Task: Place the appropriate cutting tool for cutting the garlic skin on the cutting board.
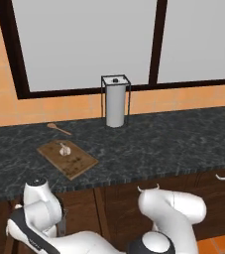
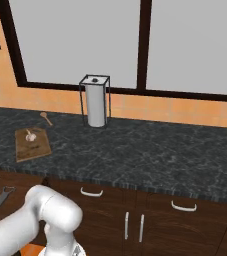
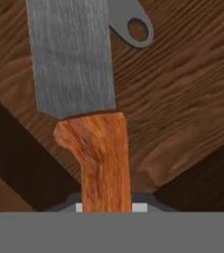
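The dark speckled desk (image 1: 148,144) runs across both base views under a wide window, with brown cabinet fronts below it. The arm (image 1: 173,211) is folded low in front of the cabinets, its hand reaching down to the left, below desk level.

A paper towel roll (image 1: 115,105) in a black wire holder stands upright near the back of the desk. The board (image 1: 67,158) lies flat toward the left of the desk, near its front edge. A small wooden spoon (image 1: 58,129) lies behind the board, apart from it. The garlic (image 1: 64,149) sits on the far part of the board.

In the right base view a grey peeler (image 2: 3,195) lies on a brown wooden surface lower than the desk, at the left edge, with a grey blade tip just beyond it.

In the hand view the knife (image 3: 84,99) lies on that wood grain, blade pointing up the picture. Its orange handle runs down between the tips of the pincer (image 3: 106,207), which show as small pale tabs touching the handle on either side, so the pincer looks closed on the knife. The looped end of the peeler (image 3: 133,27) lies just beside the blade
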